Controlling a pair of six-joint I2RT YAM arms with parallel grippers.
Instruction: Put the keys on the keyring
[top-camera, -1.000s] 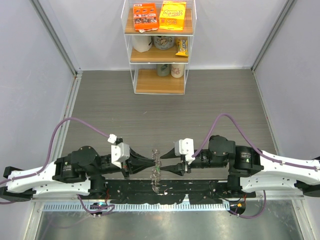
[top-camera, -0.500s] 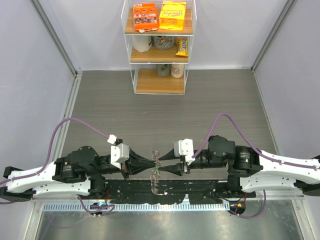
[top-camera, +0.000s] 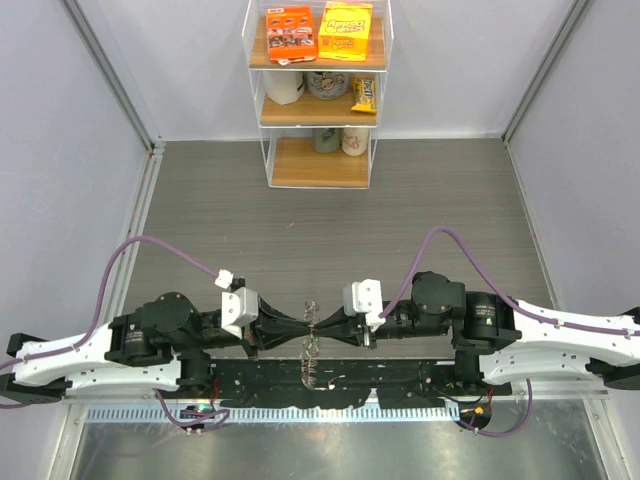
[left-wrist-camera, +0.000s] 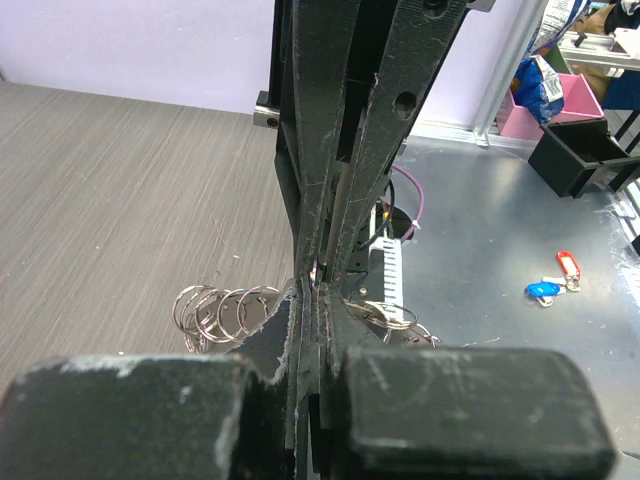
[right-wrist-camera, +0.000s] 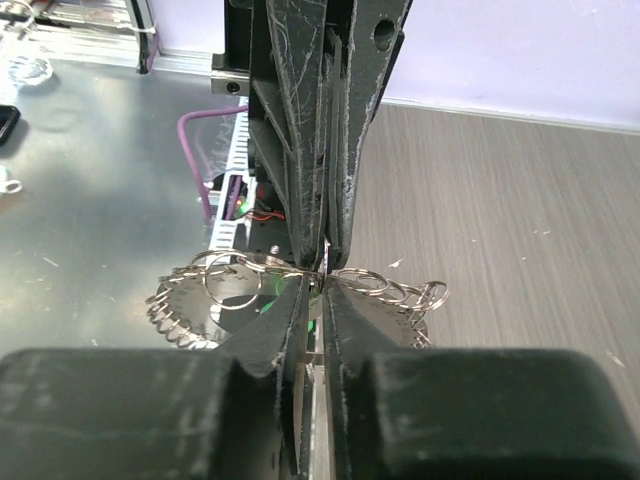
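The keyring (top-camera: 312, 318), a chain of silvery split rings, hangs between my two grippers just above the black base rail. My left gripper (top-camera: 305, 331) is shut on it; rings stick out on both sides of its tips (left-wrist-camera: 222, 312). My right gripper (top-camera: 320, 330) meets it tip to tip and is shut on a thin silvery blade (right-wrist-camera: 318, 300), seemingly a key, right at the rings (right-wrist-camera: 390, 285). The spiky coiled part of the ring (right-wrist-camera: 180, 315) hangs on the side toward the base rail. A green key head (top-camera: 312, 346) shows just below the tips. The black-headed key is hidden.
A white-framed shelf unit (top-camera: 318, 95) with snack boxes and cups stands at the back. A blue tag (left-wrist-camera: 541, 291) and a red tag (left-wrist-camera: 567, 266) lie on the metal surface beside the table. The white cable chain (top-camera: 270, 411) runs along the near edge.
My right gripper has moved left until its tips meet the left gripper's tips at the keyring. The left arm has held still.
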